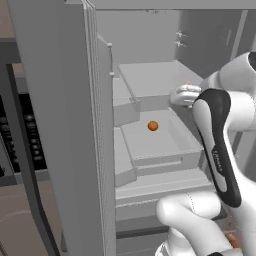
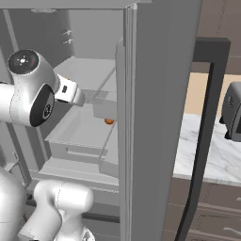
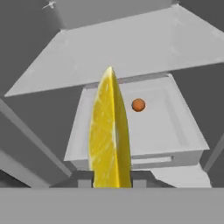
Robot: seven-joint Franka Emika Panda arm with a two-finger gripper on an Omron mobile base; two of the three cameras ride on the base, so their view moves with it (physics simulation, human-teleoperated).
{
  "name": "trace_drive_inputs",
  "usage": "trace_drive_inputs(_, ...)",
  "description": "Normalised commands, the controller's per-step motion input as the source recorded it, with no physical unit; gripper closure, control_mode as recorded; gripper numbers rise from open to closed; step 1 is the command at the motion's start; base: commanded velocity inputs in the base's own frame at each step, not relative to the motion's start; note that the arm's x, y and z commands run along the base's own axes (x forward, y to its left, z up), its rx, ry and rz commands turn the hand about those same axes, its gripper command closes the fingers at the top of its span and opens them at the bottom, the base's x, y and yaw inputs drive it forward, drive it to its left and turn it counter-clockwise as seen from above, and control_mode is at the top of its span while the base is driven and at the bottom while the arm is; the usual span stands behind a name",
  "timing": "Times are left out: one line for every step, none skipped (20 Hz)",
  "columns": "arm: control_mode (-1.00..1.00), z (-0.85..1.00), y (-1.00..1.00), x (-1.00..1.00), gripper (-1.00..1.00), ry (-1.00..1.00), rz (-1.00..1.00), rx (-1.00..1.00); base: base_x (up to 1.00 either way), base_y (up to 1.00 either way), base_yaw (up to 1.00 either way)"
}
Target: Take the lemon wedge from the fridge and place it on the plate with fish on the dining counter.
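1. Lemon wedge [image 3: 109,131]: bright yellow, standing on end with its point up, pinched at its base between the two fingers of the gripper [image 3: 112,180]. It hangs in the air over the shelves and touches no shelf.
2. Gripper: clenched on the wedge, its jaws close together with only the thin fruit between them. In the left base view the hand [image 1: 184,95] sits at the right edge of the upper shelf [image 1: 155,77], inside the fridge [image 1: 75,125].
3. In the right base view the hand [image 2: 70,92] reaches in from the left, over the left edge of the shelves.
4. Fridge: both doors stand open; pale grey shelves are stacked inside, the lower one shaped like a shallow tray [image 3: 175,127].
5. Orange ball [image 3: 138,104]: small, round, resting near the middle of the tray, well apart from the wedge. It shows too in the left base view [image 1: 153,126] and, half hidden by the door edge, in the right base view [image 2: 108,121].
6. Right of the fridge: a marble counter [image 2: 207,155] with a dark appliance [image 2: 233,113] at its far right edge.
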Motion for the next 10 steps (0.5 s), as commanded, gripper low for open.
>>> trace_drive_inputs(1.00, 0.00, 0.00, 0.00, 1.00, 0.00, 0.00, 0.00, -1.00, -0.04, 0.12)
trace_drive_inputs(1.00, 0.00, 0.00, 0.00, 1.00, 0.00, 0.00, 0.00, -1.00, -0.01, 0.11)
trace_drive_inputs(1.00, 0.00, 0.00, 0.00, 1.00, 0.00, 0.00, 0.00, -1.00, -0.08, 0.13)
trace_drive_inputs(1.00, 0.00, 0.00, 0.00, 1.00, 0.00, 0.00, 0.00, -1.00, -0.10, 0.19)
trace_drive_inputs(1.00, 0.00, 0.00, 0.00, 1.00, 0.00, 0.00, 0.00, -1.00, -0.14, 0.23)
trace_drive_inputs(1.00, 0.00, 0.00, 0.00, 1.00, 0.00, 0.00, 0.00, -1.00, -0.17, 0.26)
trace_drive_inputs(1.00, 0.00, 0.00, 0.00, 1.00, 0.00, 0.00, 0.00, -1.00, -0.18, 0.31)
trace_drive_inputs(1.00, 0.00, 0.00, 0.00, 1.00, 0.00, 0.00, 0.00, -1.00, -0.20, 0.36)
trace_drive_inputs(1.00, 0.00, 0.00, 0.00, 1.00, 0.00, 0.00, 0.00, -1.00, -0.19, 0.43)
trace_drive_inputs(1.00, 0.00, 0.00, 0.00, 1.00, 0.00, 0.00, 0.00, -1.00, -0.20, 0.49)
